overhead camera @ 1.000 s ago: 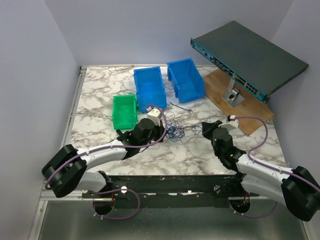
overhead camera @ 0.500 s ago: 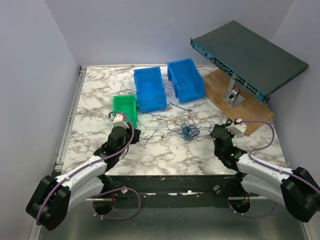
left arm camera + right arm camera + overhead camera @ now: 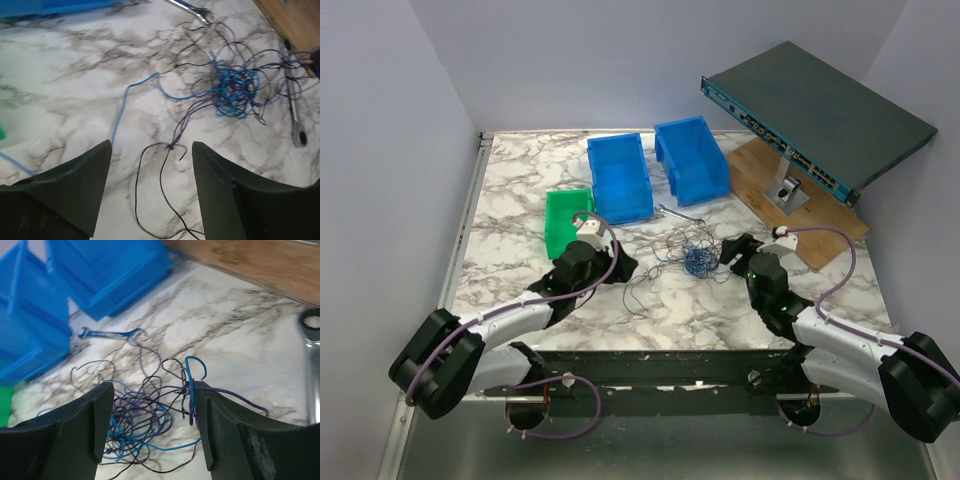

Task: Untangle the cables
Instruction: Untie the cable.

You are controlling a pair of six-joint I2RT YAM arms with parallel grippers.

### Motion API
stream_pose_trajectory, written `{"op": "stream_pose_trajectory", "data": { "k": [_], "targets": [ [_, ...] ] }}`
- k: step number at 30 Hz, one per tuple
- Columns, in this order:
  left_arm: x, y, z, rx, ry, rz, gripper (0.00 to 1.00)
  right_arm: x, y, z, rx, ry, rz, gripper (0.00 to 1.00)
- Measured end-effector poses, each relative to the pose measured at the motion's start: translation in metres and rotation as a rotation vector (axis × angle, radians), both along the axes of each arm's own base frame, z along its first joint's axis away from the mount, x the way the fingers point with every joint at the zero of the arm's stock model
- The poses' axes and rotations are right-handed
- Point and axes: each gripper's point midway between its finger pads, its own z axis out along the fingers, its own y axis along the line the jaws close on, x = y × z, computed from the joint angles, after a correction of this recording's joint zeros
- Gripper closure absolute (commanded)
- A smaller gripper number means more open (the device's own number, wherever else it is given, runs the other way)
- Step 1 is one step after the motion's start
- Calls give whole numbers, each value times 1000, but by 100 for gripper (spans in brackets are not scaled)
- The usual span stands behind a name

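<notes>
Marble desk (image 3: 510, 200), centre: cables (image 3: 693, 260) knot lies btwn left gripper (image 3: 620, 266) & right gripper (image 3: 732, 249), nearer the right, tails trailing left; both grippers spread, nothing held.

White arms (image 3: 515, 318), black joints (image 3: 435, 360), lilac cables (image 3: 853, 256)

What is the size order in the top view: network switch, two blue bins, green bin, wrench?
1. network switch
2. left blue bin and right blue bin, about alike
3. green bin
4. wrench
</notes>
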Motion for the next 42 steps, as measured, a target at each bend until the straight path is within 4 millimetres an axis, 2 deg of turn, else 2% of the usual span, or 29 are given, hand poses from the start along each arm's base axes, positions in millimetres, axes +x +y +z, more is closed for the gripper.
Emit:
{"op": "stream_pose_trajectory", "data": {
  "k": [3,6,11,14,17,19,24,27,33,35,36,37,38,42],
  "targets": [
    [0,-30,17,6,-46,-86,30,1,19,5,-8,-18,117,29],
    [1,-50,25,-9,-89,-144,30,0,36,2,-21,-14,213,29],
    [3,-75,7,5,-139,-236,29,-4,48,-13,-48,29,296,29],
    [7,-93,-1,4,-210,-288,28,-4,49,-12,-45,25,304,29],
    [14,-101,-9,29,-236,-304,23,-3,50,-10,-42,20,304,29],
    [24,-108,-3,42,-282,-313,23,-3,50,-10,-41,18,304,29],
    [39,-125,25,47,-382,-328,36,-3,50,-10,-41,18,303,29],
    [48,-134,32,54,-402,-332,38,-3,50,-10,-41,18,303,29],
    [55,-137,25,88,-400,-336,36,-3,50,-10,-41,18,302,29],
    [59,-139,26,106,-399,-333,41,-3,50,-10,-41,18,302,29],
    [63,-141,28,112,-403,-331,47,-3,50,-10,-41,18,302,29],
    [69,-146,33,116,-413,-330,64,-3,50,-10,-41,18,302,29],
    [72,-148,34,119,-417,-331,71,-3,50,-10,-41,19,303,29],
    [77,-150,38,136,-455,-328,82,-3,50,-10,-42,19,302,29]
  ]
}}
